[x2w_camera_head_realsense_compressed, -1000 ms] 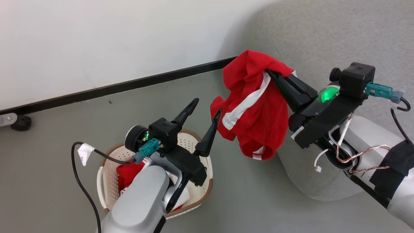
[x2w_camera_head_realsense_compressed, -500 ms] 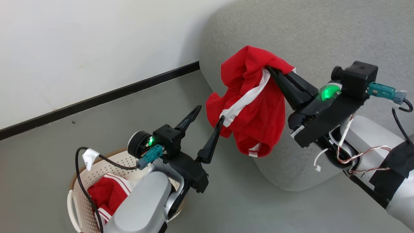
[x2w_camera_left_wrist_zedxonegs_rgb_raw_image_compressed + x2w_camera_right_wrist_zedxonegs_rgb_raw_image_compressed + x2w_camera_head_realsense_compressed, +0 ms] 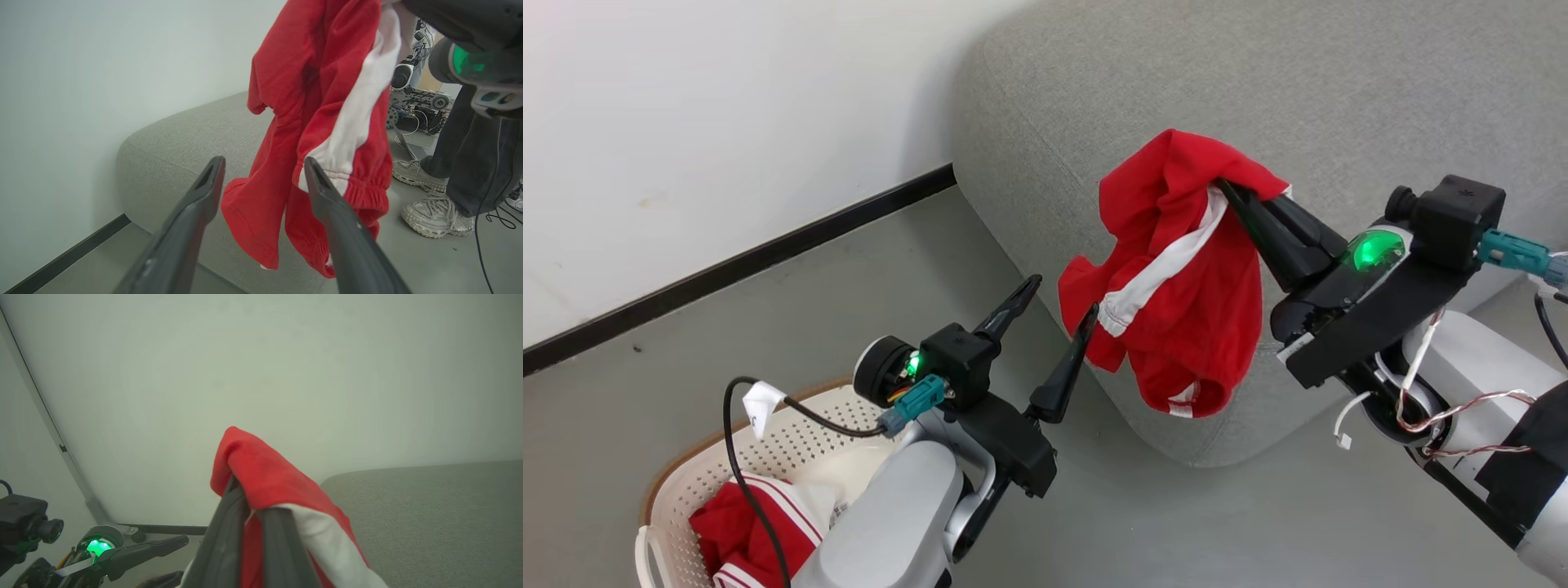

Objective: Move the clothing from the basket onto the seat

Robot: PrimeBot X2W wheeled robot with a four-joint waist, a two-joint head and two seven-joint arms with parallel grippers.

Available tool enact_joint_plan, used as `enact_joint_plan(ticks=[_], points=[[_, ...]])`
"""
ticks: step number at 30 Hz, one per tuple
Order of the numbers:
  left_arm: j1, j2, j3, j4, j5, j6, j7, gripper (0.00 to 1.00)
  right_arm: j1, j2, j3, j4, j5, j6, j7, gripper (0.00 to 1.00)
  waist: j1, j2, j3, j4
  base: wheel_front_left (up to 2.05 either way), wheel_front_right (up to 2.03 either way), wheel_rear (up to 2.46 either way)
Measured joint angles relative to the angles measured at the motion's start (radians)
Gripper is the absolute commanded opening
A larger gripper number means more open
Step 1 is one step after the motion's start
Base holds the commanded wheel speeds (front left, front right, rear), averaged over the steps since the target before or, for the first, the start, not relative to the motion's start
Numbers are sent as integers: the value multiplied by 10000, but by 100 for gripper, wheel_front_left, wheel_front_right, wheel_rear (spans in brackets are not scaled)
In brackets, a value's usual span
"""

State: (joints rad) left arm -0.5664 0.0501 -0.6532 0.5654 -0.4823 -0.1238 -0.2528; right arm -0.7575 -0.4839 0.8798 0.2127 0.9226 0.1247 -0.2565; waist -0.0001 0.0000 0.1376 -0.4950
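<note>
One red-and-white garment [image 3: 1176, 269] is out of the basket [image 3: 768, 445] and hanging in the air. The right gripper [image 3: 1227, 188] has it by the top fold, fingers clamped together on the cloth. It dangles in front of the rounded corner of the grey seat [image 3: 1258, 82], above the floor [image 3: 1176, 523], not yet resting on the cushion. No garment lies on the stretch of seat top in view. The left gripper [image 3: 1066, 294] sits just beside the garment's lower hem, fingers spread wide and holding nothing. One finger is close to the white stripe; can't tell if it touches. More red clothing with white-striped trim [image 3: 731, 527] lies in the basket on the floor. My read: this piece is mid-transfer, with the set-down on the seat left to do. After that, at least one more pick from the basket. A person's sneakers [image 3: 433, 212] stand beyond the seat.
</note>
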Motion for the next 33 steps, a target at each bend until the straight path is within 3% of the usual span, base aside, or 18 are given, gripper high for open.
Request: enact_joint_plan(ticks=[10, 18, 33], points=[[-2, -25, -105, -38, 0, -8, 0, 100, 100, -259, -1133, -169, -575, 0, 0, 0, 0, 0, 318, -281, 0, 0, 0], [-2, -23, -311, -88, 127, -8, 0, 100, -450, -863, -2800, 506, -1187, -105, -2, 0, 0, 0, 752, -336, 0, 0, 0], [-500, 0, -803, -151, 531, -10, 0, 100, -1539, -1461, -4527, 1524, -1795, -102, -2, 0, 1, 1, 2151, -163, 0, 0, 0]])
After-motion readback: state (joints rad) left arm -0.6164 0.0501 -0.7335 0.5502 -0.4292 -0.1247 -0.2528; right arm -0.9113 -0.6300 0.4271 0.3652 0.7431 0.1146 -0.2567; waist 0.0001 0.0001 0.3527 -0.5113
